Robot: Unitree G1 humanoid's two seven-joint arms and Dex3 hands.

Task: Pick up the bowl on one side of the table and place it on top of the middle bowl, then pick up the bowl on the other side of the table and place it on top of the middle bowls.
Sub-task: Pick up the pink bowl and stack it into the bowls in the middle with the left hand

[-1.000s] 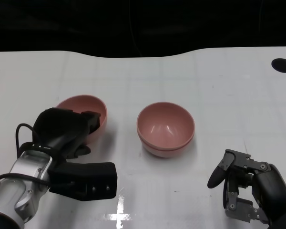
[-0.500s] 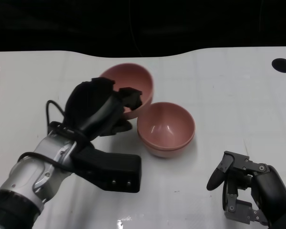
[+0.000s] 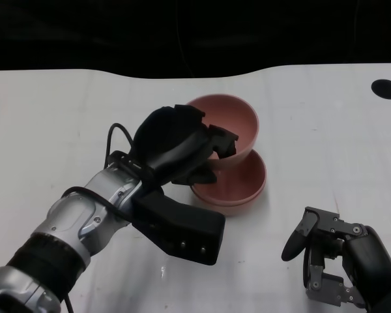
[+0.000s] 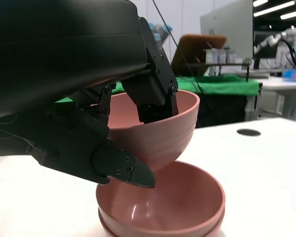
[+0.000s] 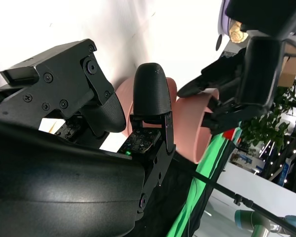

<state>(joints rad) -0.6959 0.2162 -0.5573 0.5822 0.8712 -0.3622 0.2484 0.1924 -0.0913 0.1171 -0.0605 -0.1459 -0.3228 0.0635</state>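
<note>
**Mia:** What is the robot doing?

**Dad:** Its left hand (image 3: 182, 147) holds a pink bowl (image 3: 231, 124) by the rim, fingers inside and thumb outside. The bowl hangs tilted, just above the middle bowls (image 3: 231, 189), not touching them.

**Mia:** Bowls? More than one?

**Dad:** Two, I think. One already sits inside the other, so this is the last one.

**Mia:** How should it put it down?

**Dad:** Slowly! I'd tip it flat first, line it up over the middle, lower it in, then let go. If it stays tilted, it could slide off or push the stack.

**Mia:** And the other hand?

**Dad:** The right hand (image 3: 335, 257) hovers over the table near its front edge, holding nothing, fingers loosely bent and apart.

**Mia:** What's the table like?

**Dad:** White and shiny, so bowls could slip. There's a black round spot (image 3: 386, 89) in the far corner. Behind it I see a green cloth (image 4: 222, 84) and a screen (image 4: 227, 24).
</note>
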